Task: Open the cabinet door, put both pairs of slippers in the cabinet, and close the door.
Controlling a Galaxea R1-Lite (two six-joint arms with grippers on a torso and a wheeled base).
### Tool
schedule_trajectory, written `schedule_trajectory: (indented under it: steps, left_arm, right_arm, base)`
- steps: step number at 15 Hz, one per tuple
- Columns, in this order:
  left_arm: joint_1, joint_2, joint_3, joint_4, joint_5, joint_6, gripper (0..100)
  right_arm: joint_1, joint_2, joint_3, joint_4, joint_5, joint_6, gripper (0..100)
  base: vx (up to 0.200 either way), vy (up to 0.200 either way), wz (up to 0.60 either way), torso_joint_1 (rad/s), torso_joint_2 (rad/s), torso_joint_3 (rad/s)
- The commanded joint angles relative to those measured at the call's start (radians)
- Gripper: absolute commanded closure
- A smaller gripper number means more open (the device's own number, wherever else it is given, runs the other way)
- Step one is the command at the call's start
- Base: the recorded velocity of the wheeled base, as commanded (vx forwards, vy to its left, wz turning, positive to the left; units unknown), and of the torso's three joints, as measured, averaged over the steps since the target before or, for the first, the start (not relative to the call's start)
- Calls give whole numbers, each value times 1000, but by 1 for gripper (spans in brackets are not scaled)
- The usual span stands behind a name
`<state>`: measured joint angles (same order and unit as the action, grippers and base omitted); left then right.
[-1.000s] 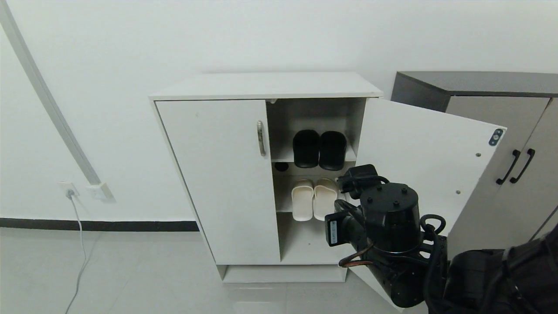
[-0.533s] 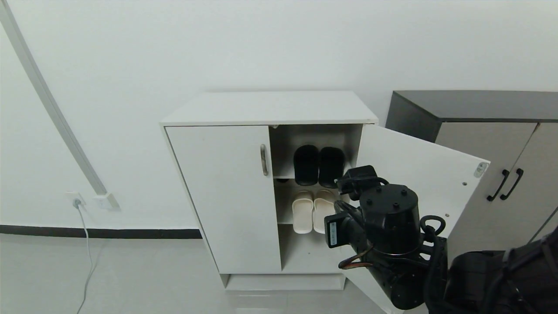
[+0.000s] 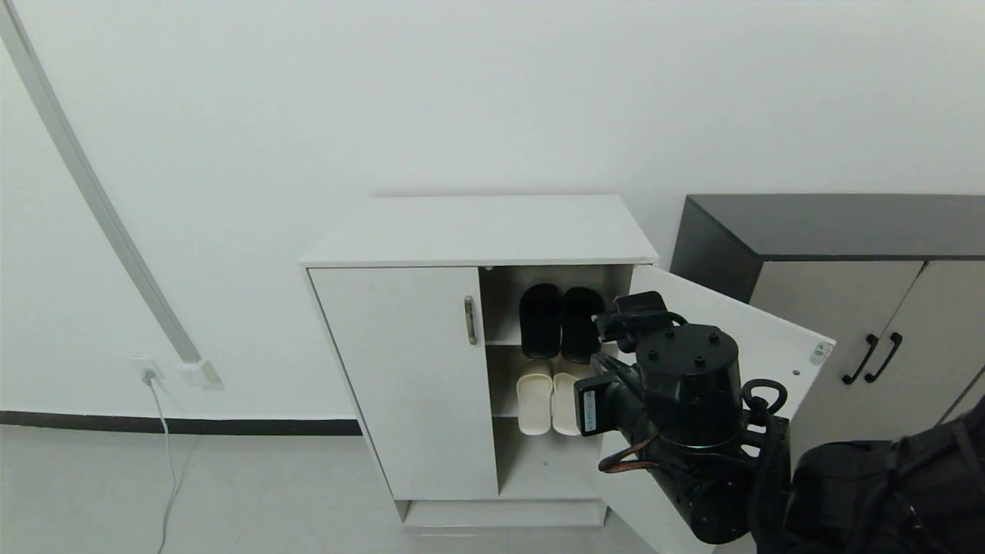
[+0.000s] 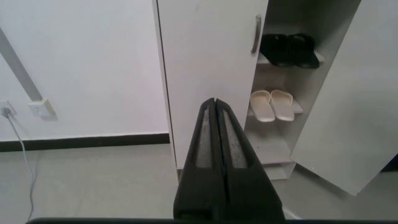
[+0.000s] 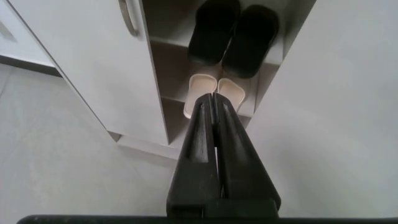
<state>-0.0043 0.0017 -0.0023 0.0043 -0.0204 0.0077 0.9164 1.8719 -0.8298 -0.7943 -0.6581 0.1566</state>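
Cabinet door (image 3: 769, 346) ajar right, edge toward me; right fingers (image 5: 202, 134) clenched empty before white slippers (image 5: 198, 84); left fingers (image 4: 205, 134) clenched, farther off.

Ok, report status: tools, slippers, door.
Left tool, right tool shut, empty. Black slippers, cream slippers shelved inside white cabinet. Its right door open; right arm before the opening.

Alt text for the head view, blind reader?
A white cabinet stands with its right door open and left door shut; black slippers sit on the upper shelf, white slippers on the shelf below. The robot's right arm is in front of the open door; a grey cabinet stands to the right.
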Motion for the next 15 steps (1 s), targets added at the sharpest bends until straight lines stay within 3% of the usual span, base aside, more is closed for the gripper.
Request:
schedule_trajectory:
  steps: [1, 11, 15]
  left_arm:
    - [0, 0, -1, 0, -1, 0, 100]
    - [1, 0, -1, 0, 0, 0, 100]
    - [1, 0, 1, 0, 0, 0, 100]
  right_arm:
    - [1, 0, 0, 0, 2, 0, 100]
    - [-24, -5, 3, -2, 34, 0, 100]
    - [-25, -4, 9, -2, 37, -6, 100]
  base:
    - [0, 0, 0, 203, -530, -320]
    - [0, 0, 0, 244, -564, -317]
    - [0, 0, 0, 27, -63, -39]
